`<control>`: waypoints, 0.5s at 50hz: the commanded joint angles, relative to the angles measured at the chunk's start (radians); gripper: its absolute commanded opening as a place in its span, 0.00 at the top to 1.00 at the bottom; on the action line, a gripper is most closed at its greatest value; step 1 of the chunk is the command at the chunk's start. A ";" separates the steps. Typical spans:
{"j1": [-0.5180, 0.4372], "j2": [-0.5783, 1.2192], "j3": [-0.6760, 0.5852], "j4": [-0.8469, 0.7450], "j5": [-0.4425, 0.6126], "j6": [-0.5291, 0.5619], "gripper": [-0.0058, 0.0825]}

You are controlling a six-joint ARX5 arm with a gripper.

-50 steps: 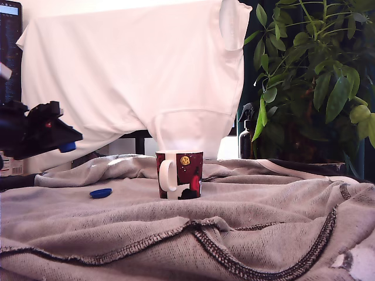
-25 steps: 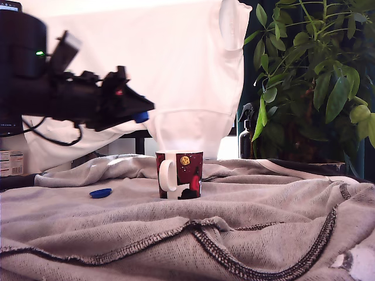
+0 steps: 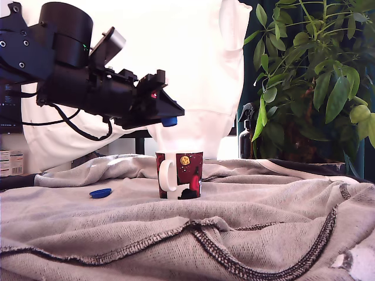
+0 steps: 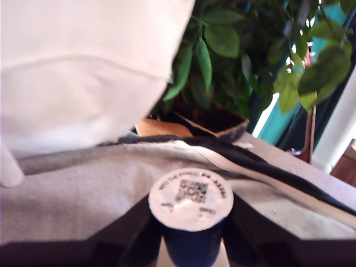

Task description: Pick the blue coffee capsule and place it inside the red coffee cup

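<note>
One gripper clamps the blue coffee capsule between its jaws, suspended just above the red coffee cup. Wrist view: the capsule's printed foil lid faces the camera. The cup stands upright on grey fabric.

Blue coffee capsule pale foil lid: QR code, ring of print too blurred to read.

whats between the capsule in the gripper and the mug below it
Nothing: in the exterior view, only open air separates the blue coffee capsule, held in the gripper, from the rim of the red coffee cup underneath. The white cloth hangs behind that gap.
</note>
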 commanded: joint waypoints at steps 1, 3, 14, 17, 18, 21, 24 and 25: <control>-0.003 0.002 0.003 -0.002 -0.005 0.011 0.95; -0.003 0.003 0.003 -0.010 -0.006 0.012 0.94; -0.005 0.022 0.003 -0.040 -0.004 0.019 0.31; -0.009 0.022 0.003 -0.039 -0.004 0.018 0.26; -0.009 0.022 0.003 -0.039 -0.004 0.018 0.26; -0.010 0.022 0.004 -0.040 0.006 0.016 0.26; -0.014 0.022 0.004 -0.040 0.015 0.009 0.26; -0.014 0.022 0.004 -0.039 0.015 0.009 0.26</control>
